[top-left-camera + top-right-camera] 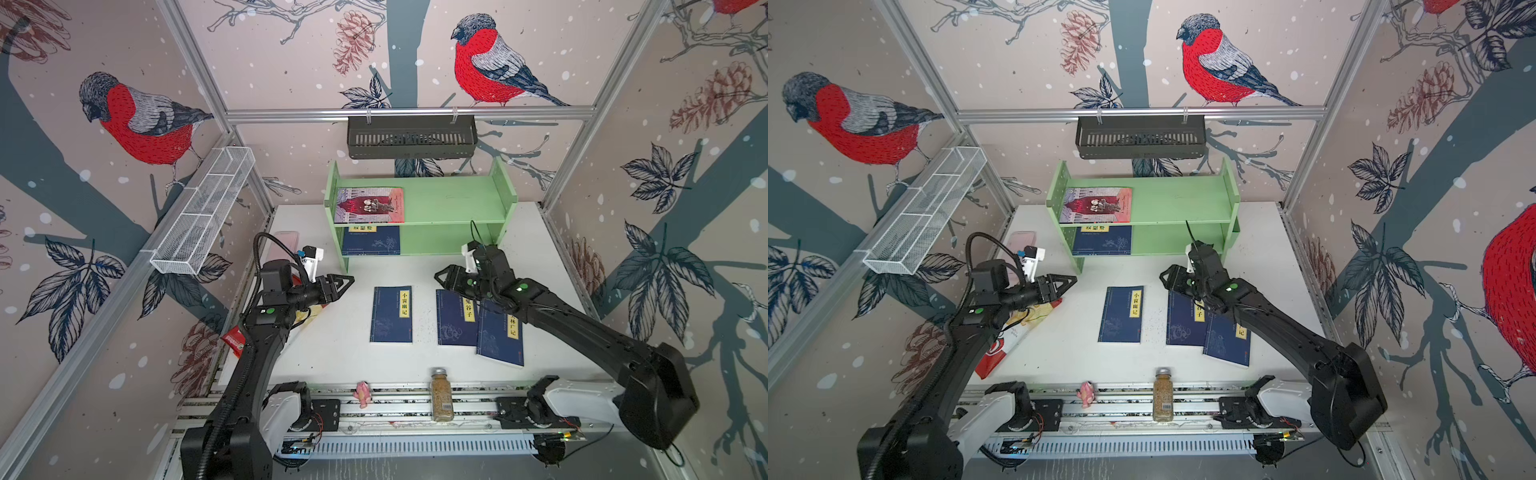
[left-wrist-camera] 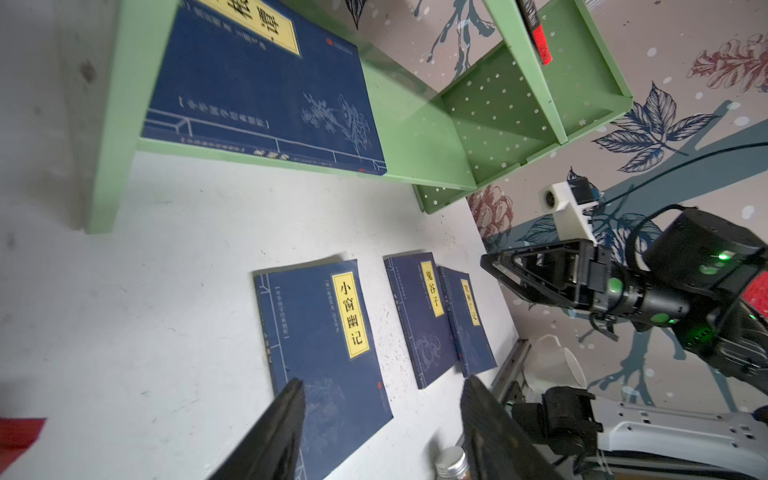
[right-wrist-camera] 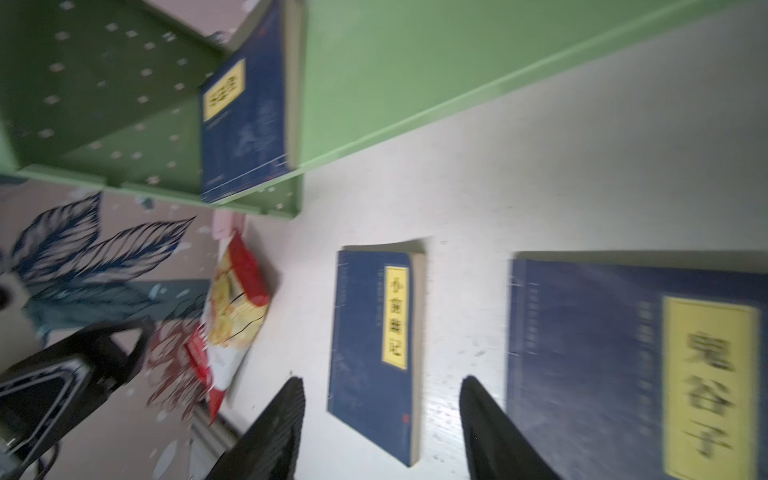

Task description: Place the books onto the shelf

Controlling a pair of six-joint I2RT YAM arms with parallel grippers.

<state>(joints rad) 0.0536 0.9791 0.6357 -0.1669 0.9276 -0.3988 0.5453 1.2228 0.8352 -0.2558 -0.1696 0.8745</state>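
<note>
A: What is on the shelf (image 1: 449, 199)?

B: Two books, both lying flat at its left end. The pink-red book (image 1: 369, 205) is on the upper tier. A navy book (image 1: 371, 240) is on the lower tier right beneath it, and the upper board hides its far edge.

A: And the other books?

B: Three more navy ones lie flat on the white table (image 1: 332, 357) in front of the shelf. The left book (image 1: 391, 314) lies alone. The middle book (image 1: 455, 320) and the right book (image 1: 500, 336) touch, and the right one is tilted with its edge over the middle one's.

A: The grippers?

B: The left gripper (image 1: 351, 280) hovers to the left of the left book, fingers spread with nothing between them. The right gripper (image 1: 438, 276) hangs over the far end of the middle book, also parted and empty.

A: Any baskets?

B: A black basket (image 1: 411, 137) hangs from the back bar (image 1: 291, 114) above the shelf, and its inside is too dark to read. A wire basket (image 1: 203, 212) runs along the left side.

A: What is hard to see?

B: The right arm (image 1: 582, 328) covers the far ends of the middle and right books and cuts across their yellow labels. A snack packet (image 1: 1021, 328) lies mostly under the left arm (image 1: 257, 345). A pink slab (image 1: 1021, 241) is half hidden behind that arm. The right wrist view is blurred. A jar (image 1: 441, 395) and a small pink figure (image 1: 362, 394) stand on the front rail (image 1: 399, 409).
</note>
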